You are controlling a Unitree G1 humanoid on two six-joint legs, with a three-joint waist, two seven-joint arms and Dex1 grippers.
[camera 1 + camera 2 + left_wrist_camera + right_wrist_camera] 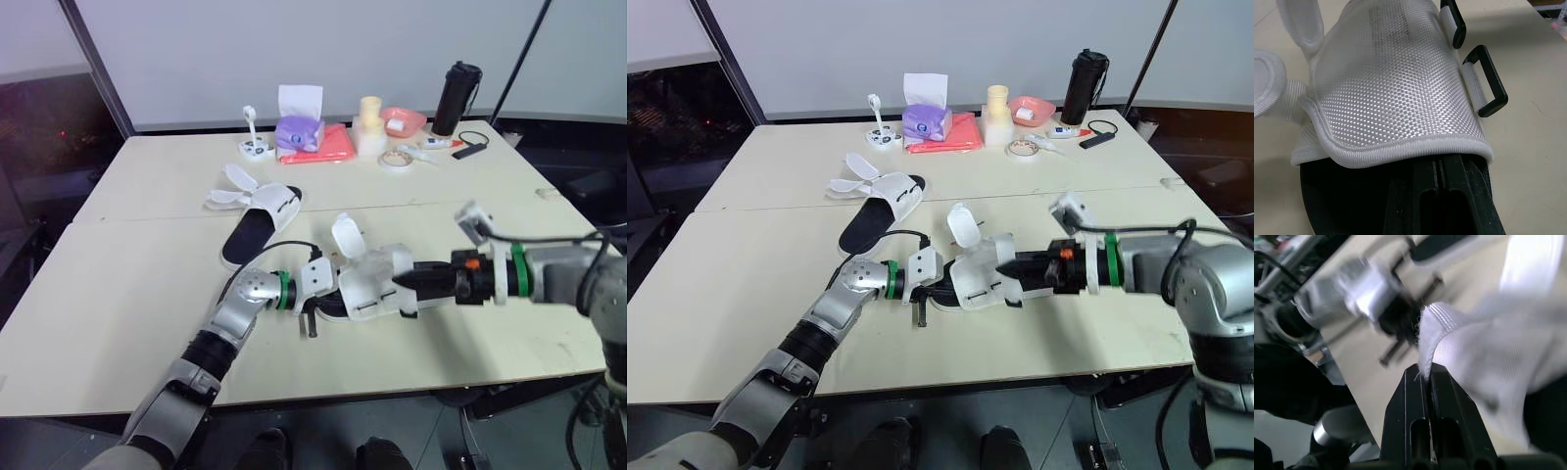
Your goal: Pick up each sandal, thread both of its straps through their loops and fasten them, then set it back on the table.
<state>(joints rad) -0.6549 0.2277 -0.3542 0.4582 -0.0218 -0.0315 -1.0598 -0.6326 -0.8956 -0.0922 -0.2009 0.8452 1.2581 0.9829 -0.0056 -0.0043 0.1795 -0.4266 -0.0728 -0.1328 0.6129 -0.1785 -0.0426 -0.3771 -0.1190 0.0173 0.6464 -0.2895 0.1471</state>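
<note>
Tension on the strap matters most now. The right gripper [1425, 372], pinched shut on the edge of the white strap [1469, 328], should pull it straight toward the black loops [1488, 81]. The left gripper [326, 297], closed on the black sole, should hold firm meanwhile. The near sandal [377, 284] sits between both, over the front part of the table [118, 294]. Its long axis runs left to right, with the toe probably at the left gripper and the heel rightward.

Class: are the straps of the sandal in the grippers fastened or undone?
Undone: on the sandal, a strap stands free; both black loops are empty.
</note>
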